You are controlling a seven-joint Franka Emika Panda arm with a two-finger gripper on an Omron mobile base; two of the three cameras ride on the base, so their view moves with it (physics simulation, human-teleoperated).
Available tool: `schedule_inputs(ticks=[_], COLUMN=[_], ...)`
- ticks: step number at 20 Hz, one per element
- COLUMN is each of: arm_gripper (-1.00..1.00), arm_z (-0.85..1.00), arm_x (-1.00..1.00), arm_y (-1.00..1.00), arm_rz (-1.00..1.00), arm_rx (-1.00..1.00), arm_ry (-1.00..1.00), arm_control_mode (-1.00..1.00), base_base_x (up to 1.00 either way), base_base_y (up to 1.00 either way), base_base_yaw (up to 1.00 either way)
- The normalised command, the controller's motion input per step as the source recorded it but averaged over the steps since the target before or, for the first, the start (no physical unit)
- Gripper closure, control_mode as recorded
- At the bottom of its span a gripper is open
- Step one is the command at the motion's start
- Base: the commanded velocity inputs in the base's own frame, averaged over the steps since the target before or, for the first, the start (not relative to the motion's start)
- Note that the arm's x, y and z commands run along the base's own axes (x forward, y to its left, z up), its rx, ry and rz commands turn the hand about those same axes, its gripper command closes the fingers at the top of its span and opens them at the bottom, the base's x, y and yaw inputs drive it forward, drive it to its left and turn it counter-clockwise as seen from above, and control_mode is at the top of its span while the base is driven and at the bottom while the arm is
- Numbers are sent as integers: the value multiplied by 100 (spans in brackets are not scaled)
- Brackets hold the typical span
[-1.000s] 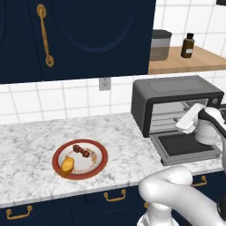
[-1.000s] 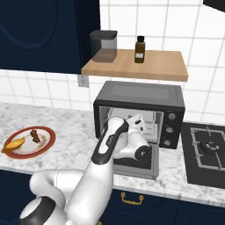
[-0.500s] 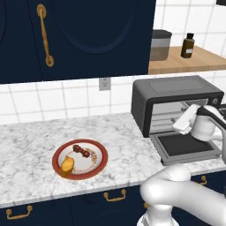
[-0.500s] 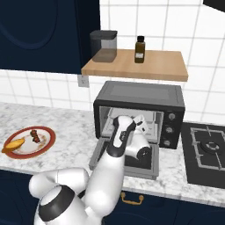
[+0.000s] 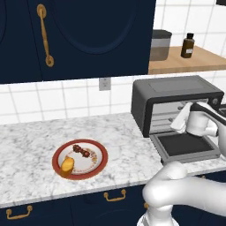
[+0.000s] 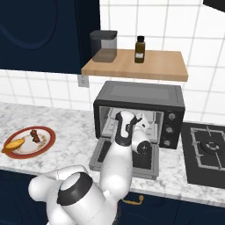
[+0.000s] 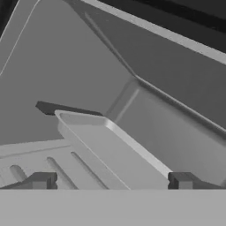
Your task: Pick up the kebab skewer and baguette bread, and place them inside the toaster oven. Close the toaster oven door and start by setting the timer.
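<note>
1. Gripper (image 7: 110,181) seen at the mouth of the toaster oven (image 5: 176,92), pointed into the cavity — jaws spread wide, nothing between them, nothing held.
2. Over the last second: hand drawn a little higher and nearer the oven opening in both base views; forearm swung more upright in the right base view. Base and cameras unmoved, counter scene unshifted.
3. Toaster oven door (image 5: 185,148) found already dropped flat, lying just below the gripper; in the hand view, grey inner walls and a light tray-like ledge directly ahead of the fingertips (image 7: 42,180).
4. Kebab skewer (image 5: 81,150) and baguette bread (image 5: 67,164) untouched — both resting on the red-rimmed plate (image 5: 99,164), well apart from the gripper, far off to its left along the marble counter (image 5: 123,132). Skewer on the far side of the plate, bread at its near left edge.
5. Meaning for the task, as a judgement: opening step apparently finished, with both food items not yet fetched. Next likely a retreat from the oven and a long reach over to the plate; door closing and timer knob (image 6: 170,117) left for last.
6. Risk judged: thin skewer hard to pinch off the plate.
</note>
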Motion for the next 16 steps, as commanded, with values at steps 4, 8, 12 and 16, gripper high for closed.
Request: schedule_inputs(ticks=[4,8,12,16], arm_gripper=[-100,-100,-100,-100], arm_z=[-21,-24,-23,-24], arm_x=[42,44,32,24], arm_y=[0,0,0,-3], arm_rz=[-4,-3,-3,-3], arm_rx=[-8,-1,0,-2], arm_ry=[-3,-7,-7,-4], arm_control_mode=[-100,-100,-100,-100], base_base_x=[0,0,0,0], base_base_y=[0,0,0,0], base_base_yaw=[0,0,0,0])
